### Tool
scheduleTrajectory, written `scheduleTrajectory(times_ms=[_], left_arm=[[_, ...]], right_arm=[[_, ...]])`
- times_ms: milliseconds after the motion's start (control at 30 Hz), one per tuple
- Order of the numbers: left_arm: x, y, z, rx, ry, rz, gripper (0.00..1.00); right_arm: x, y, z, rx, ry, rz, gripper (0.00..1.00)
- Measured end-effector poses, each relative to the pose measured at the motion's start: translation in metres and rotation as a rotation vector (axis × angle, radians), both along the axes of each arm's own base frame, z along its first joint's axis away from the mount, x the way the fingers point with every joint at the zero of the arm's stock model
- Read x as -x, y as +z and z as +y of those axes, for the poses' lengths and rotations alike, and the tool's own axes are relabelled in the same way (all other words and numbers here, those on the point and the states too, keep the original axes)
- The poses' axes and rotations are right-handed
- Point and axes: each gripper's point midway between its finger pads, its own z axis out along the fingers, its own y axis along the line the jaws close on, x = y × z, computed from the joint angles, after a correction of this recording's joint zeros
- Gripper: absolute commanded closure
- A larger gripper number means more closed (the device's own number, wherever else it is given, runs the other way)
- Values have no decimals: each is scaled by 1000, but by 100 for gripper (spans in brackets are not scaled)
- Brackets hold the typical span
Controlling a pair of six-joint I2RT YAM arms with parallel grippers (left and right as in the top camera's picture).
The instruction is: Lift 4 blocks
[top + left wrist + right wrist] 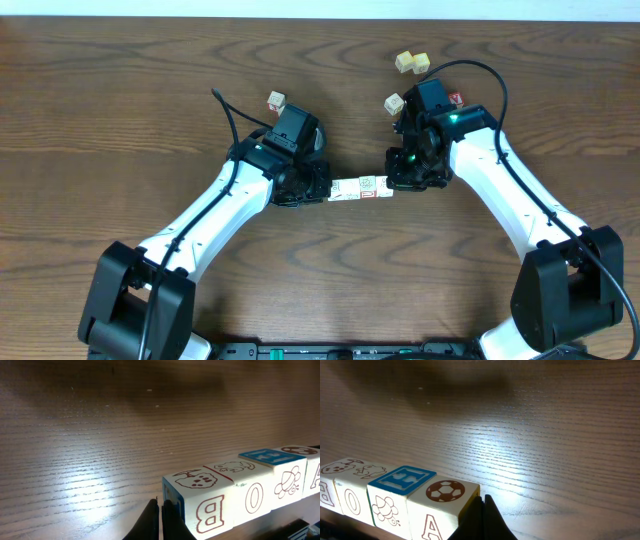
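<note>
Blocks (361,187): four in one row, touching end to end, mid-table (120,120); left gripper (325,190) against the row's left end, right gripper (397,184) against its right end. Behind the row: lone cube (277,100) to the left; second cube (394,103) to the right, just beside the right arm; cube pair (412,62) touching, farther back.

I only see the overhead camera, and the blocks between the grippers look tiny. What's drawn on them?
Observer: Left wrist view: four blocks in a row; the one by the left gripper shows a red B.
Operator: And the other end?
Observer: Right wrist view: the block by the right gripper has a soccer ball on top, an A below.
Operator: Fingers open?
Observer: No, both pairs are shut.
</note>
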Motion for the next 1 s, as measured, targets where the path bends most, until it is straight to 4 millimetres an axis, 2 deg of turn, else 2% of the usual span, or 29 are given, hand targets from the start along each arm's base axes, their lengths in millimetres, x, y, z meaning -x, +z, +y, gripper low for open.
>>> scheduleTrajectory(times_ms=[300, 1000], left_arm=[[-1, 22, 0, 29, 1, -54, 93], [-1, 23, 0, 33, 18, -46, 93]], right_arm=[[0, 0, 1, -8, 0, 2, 99], [-1, 18, 0, -30, -4, -48, 99]])
